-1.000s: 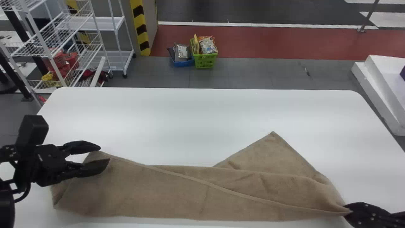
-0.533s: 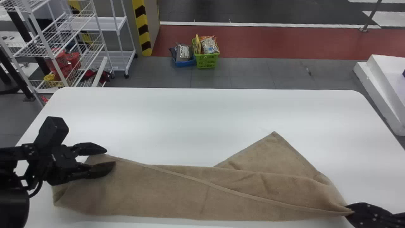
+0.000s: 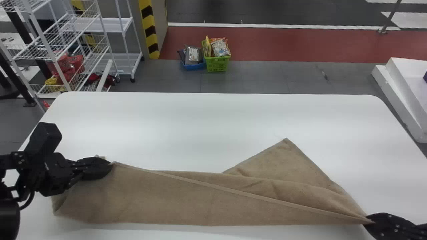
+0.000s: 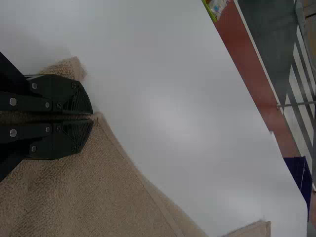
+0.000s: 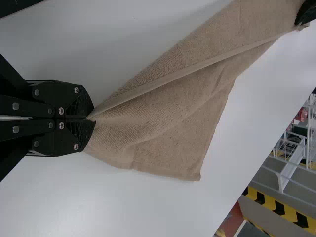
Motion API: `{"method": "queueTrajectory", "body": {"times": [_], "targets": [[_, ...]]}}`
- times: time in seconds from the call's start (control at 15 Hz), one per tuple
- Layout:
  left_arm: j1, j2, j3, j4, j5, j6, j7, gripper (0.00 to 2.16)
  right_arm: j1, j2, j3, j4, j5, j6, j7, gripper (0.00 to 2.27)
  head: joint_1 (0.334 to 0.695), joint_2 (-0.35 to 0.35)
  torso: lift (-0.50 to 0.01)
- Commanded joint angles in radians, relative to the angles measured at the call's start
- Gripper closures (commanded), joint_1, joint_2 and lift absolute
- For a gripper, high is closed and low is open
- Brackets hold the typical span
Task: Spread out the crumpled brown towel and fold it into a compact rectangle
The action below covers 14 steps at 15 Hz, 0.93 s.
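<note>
The brown towel [image 3: 200,200] lies as a long band along the near part of the white table, its hemmed edge running diagonally, with one pointed corner sticking out toward the far side. At the towel's left end my left gripper [image 3: 111,164] is shut on its upper edge; in the left wrist view the left gripper [image 4: 93,117] pinches the towel [image 4: 98,182] near a corner. My right gripper [image 3: 369,220] is shut on the towel's right end. Seen from the right wrist, the right gripper [image 5: 92,120] pinches gathered cloth of the towel [image 5: 168,108].
The white table [image 3: 200,126] extends beyond the towel. Past its far edge are a white wire rack [image 3: 66,50] at the left, green [image 3: 217,63] and blue [image 3: 194,66] baskets on the floor, and a white platform [image 3: 400,96] at the right.
My left gripper has closed on the towel's upper edge after standing open over it. The towel's near edge has risen a little and looks straighter. The right gripper has stayed nearly still.
</note>
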Motion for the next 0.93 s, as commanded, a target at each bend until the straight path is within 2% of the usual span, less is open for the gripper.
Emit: {"method": "queueTrajectory", "body": {"times": [0.0,0.13,0.33,0.47,0.6,0.73,0.87], "targets": [[0.036,-0.011,0.059,-0.064,0.083,-0.024,0.006,1.09,-0.008,0.000,-0.011,-0.001,-0.011,0.000,0.003,1.31,0.695,0.012,-0.127],[0.058,-0.016,0.122,-0.105,0.212,-0.024,-0.007,1.09,-0.046,0.002,-0.098,0.001,-0.186,0.037,0.003,1.31,0.695,0.020,-0.127],[0.087,-0.047,0.223,-0.188,0.335,-0.021,-0.002,1.09,-0.104,0.003,-0.198,-0.011,-0.329,0.141,0.003,1.31,0.695,0.006,-0.127],[0.096,-0.057,0.258,-0.199,0.431,-0.005,0.023,1.09,-0.126,0.003,-0.208,-0.015,-0.352,0.163,0.003,1.31,0.695,0.000,-0.127],[0.098,-0.085,0.267,-0.222,0.479,0.001,0.093,1.09,-0.180,0.003,-0.211,-0.015,-0.361,0.249,0.003,1.31,0.695,0.003,-0.127],[0.104,-0.113,0.260,-0.243,0.551,0.001,0.181,1.08,-0.212,0.005,-0.219,-0.016,-0.426,0.350,0.003,1.31,0.695,0.010,-0.127],[0.105,-0.120,0.209,-0.248,0.585,0.001,0.234,1.08,-0.244,0.005,-0.207,-0.033,-0.439,0.423,0.003,1.31,0.695,0.011,-0.127]]}}
